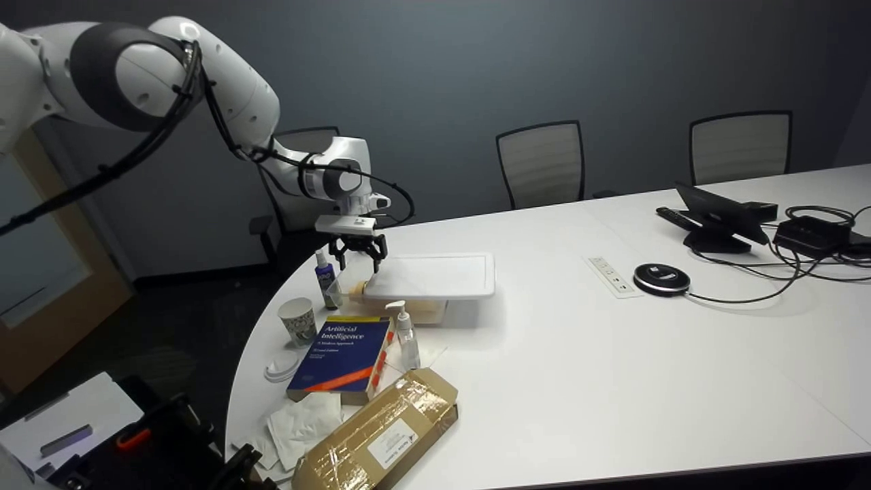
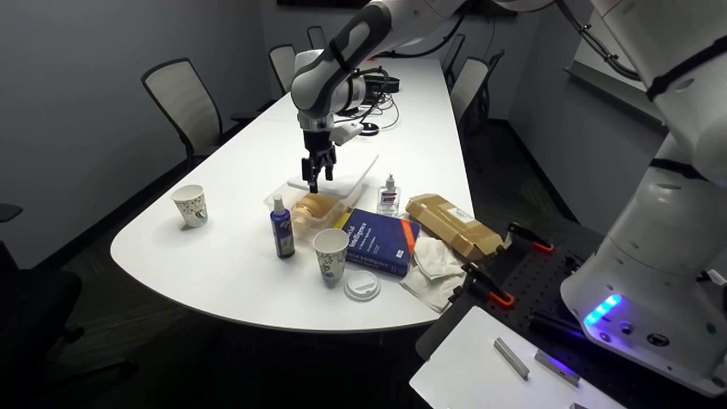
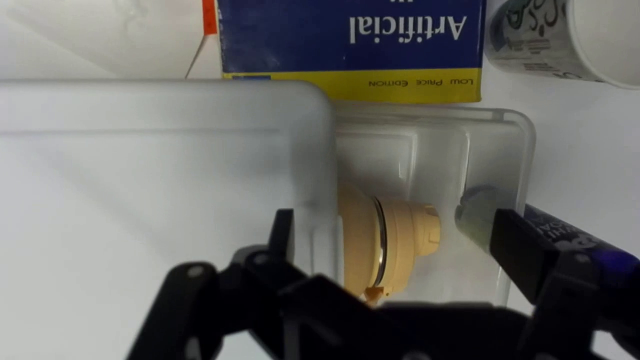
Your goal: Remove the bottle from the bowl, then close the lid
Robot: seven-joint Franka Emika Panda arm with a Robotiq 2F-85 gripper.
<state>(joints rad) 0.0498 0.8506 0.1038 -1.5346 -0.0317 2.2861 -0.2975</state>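
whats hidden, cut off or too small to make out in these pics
Tan bottle: the lid hides its base end in the wrist view.
Paper cup: cut off by the wrist view's right edge.
Book: cut off by the wrist view's top edge.
Spray bottle: partly hidden by the gripper in the wrist view.
Label on the cardboard box: fine print too small in an exterior view.

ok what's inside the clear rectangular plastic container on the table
In the wrist view, the capped end of a tan bottle shows inside the clear container. There, the flat white plastic lid hides the rest; I can't tell what else sits beneath.
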